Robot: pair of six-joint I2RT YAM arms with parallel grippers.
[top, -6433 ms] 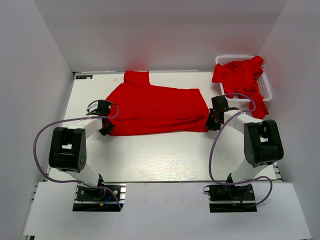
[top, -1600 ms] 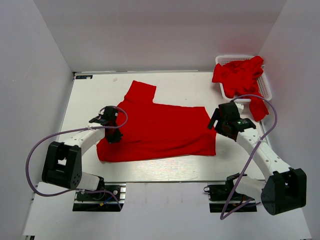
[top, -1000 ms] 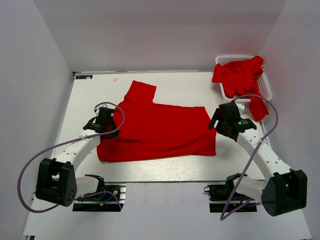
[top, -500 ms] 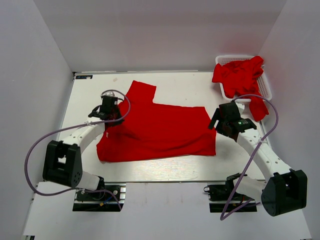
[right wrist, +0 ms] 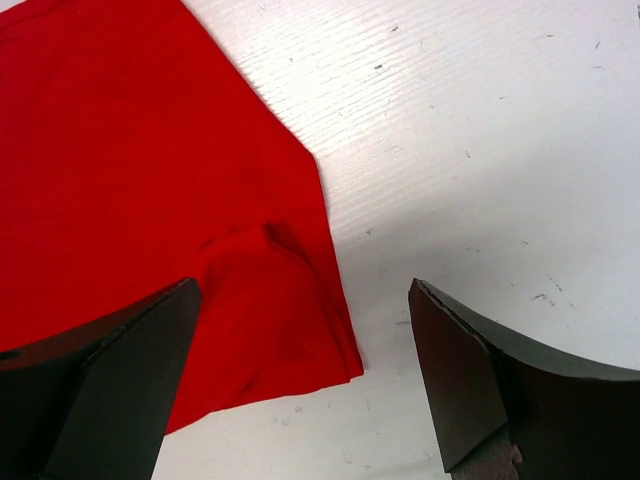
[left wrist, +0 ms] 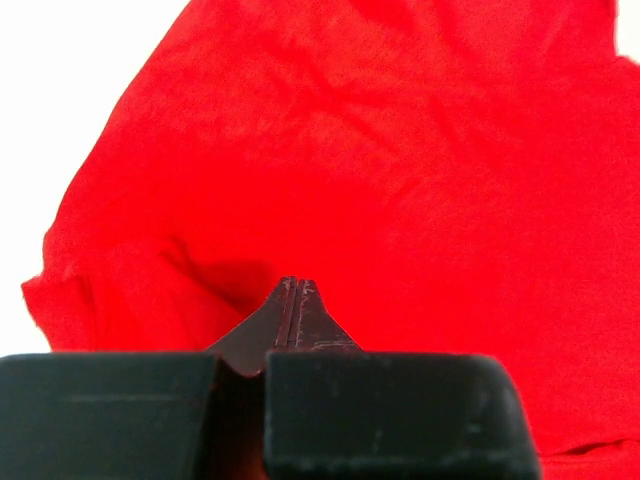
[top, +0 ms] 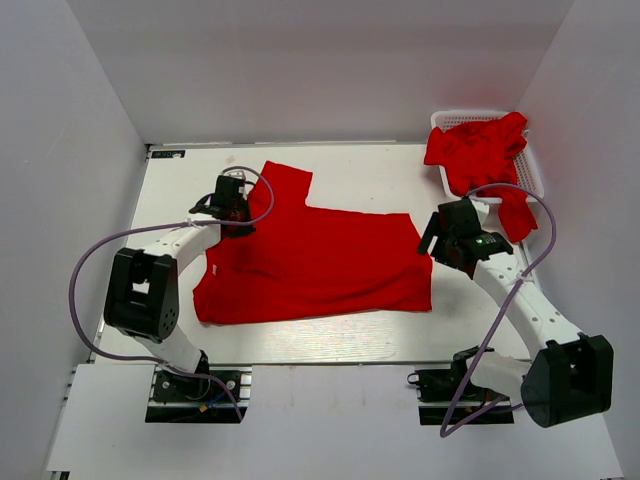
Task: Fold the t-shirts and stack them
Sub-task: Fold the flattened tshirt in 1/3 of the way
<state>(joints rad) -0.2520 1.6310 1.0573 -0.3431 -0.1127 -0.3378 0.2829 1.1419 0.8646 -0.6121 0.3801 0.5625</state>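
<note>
Red t-shirt [top: 330,260] lies spread under closed left claw [left wrist: 294,290], wide right claw [right wrist: 302,287] beside it, full basket [top: 456,115] beyond.

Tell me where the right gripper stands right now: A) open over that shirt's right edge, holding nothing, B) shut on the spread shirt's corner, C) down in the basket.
A: the right gripper has its jaws wide apart, with the edge of the spread t-shirt and bare table showing between them.
</note>
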